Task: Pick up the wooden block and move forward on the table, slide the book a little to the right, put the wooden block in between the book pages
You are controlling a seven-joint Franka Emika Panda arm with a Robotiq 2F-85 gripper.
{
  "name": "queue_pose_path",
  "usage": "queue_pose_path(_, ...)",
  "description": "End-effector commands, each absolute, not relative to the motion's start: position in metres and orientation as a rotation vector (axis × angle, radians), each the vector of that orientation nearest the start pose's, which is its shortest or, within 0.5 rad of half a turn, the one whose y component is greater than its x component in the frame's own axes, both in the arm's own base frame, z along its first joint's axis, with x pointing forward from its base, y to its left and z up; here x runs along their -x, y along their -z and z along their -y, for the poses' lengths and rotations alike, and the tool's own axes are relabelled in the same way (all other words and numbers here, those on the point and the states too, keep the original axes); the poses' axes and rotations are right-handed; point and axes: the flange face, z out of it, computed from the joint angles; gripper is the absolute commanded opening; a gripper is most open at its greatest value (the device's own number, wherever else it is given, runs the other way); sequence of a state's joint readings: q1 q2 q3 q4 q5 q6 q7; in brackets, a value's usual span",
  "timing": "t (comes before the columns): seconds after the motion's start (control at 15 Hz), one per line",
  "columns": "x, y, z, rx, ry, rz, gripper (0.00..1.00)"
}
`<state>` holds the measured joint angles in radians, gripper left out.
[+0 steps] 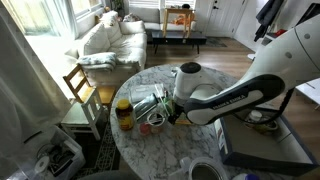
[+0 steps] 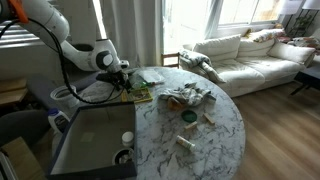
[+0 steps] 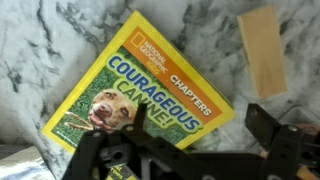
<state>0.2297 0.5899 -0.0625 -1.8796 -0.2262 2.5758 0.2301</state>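
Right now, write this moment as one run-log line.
end effector: open, empty | book: closed, flat on table | wooden block: on table beside book

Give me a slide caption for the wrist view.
Open gripper above the yellow book on the marble table, wooden block lying beside it.

Count one book (image 3: 140,90) at the centre of the wrist view and one wooden block (image 3: 262,52) at its upper right. In both exterior views you have one round marble table (image 1: 165,150) and one white sofa (image 1: 110,40). In an exterior view, note one yellow-lidded jar (image 1: 124,113) left of centre and one wooden chair (image 1: 80,85) at the left edge. In an exterior view, one dark grey tray (image 2: 95,145) sits at the lower left.
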Motion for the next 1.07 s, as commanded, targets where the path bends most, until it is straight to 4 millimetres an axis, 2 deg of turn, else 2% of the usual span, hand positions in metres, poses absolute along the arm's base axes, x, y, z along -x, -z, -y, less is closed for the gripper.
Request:
queue_pose_path(0.0,-0.638,-0.195,-0.114,3.273,0.296,0.154,1.00)
queue_pose_path(0.53,-0.634,-0.189,-0.114,3.305,0.294,0.159,1.00)
queue_pose_path(0.6,-0.635,-0.191,-0.113,3.307,0.300,0.158,0.97)
queue_pose_path(0.67,-0.635,-0.193,-0.111,3.317,0.308,0.156,0.92)
queue_pose_path(0.8,-0.636,-0.196,-0.108,3.328,0.320,0.153,0.71)
queue_pose_path(1.0,-0.637,-0.197,-0.104,3.346,0.334,0.153,0.44)
